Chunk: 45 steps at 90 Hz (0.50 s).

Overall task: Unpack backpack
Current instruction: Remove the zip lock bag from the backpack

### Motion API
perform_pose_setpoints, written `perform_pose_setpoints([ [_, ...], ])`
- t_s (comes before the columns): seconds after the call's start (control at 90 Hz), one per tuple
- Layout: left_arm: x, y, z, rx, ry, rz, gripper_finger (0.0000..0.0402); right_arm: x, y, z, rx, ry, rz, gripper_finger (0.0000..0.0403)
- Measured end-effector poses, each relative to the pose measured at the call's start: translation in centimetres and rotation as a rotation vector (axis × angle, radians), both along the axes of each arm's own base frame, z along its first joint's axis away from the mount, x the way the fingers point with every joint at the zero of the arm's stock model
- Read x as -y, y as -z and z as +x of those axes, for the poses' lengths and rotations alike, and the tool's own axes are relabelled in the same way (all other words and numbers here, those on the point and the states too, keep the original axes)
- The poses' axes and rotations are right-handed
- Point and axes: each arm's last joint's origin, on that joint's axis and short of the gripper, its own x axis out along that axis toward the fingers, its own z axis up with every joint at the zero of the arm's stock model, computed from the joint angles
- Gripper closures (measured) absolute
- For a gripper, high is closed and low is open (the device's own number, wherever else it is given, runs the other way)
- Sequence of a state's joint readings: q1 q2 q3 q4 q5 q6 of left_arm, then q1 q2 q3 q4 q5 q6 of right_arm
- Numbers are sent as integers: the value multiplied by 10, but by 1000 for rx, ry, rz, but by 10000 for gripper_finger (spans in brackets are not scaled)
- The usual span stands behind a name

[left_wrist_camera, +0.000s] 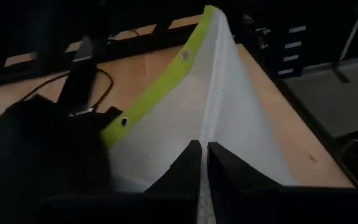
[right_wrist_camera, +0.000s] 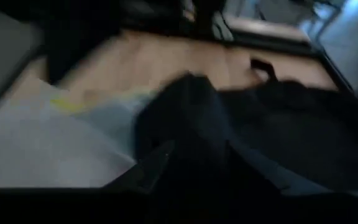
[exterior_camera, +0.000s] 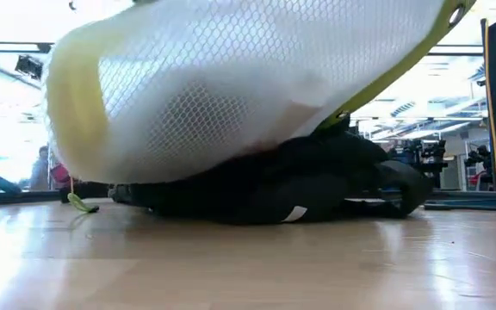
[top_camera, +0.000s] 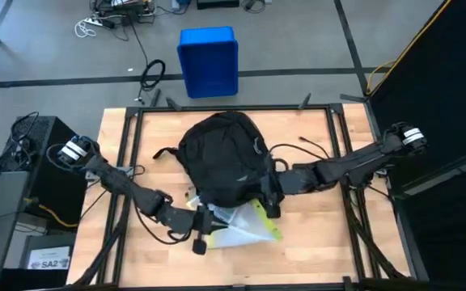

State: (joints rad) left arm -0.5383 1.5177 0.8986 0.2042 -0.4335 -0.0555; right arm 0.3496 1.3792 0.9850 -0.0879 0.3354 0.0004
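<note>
I judge unpacking as begun: my left gripper (left_wrist_camera: 202,163) is pinched on a white mesh bag with yellow-green trim (top_camera: 245,226) drawn out beside the large black fabric backpack (top_camera: 221,158) at table centre, while the right gripper's (top_camera: 275,196) fingers, at the pack's edge, are unreadable

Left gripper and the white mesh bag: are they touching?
Touching. In the left wrist view the left gripper has its jaws pinched shut on a fold of the mesh bag, with the white fabric running straight into the seam between them.
</note>
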Motion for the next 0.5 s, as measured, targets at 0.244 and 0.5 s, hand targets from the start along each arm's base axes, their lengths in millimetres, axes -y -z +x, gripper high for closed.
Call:
perform_pose_setpoints([
  [0.244, -12, -2, 7, 16, -42, -10, 402, -37, 2, -2, 0, -114, 33, 243],
  [0.5, -18, -9, 13, 91, -56, -21, 402, -51, 26, 12, -20, -98, 55, 180],
])
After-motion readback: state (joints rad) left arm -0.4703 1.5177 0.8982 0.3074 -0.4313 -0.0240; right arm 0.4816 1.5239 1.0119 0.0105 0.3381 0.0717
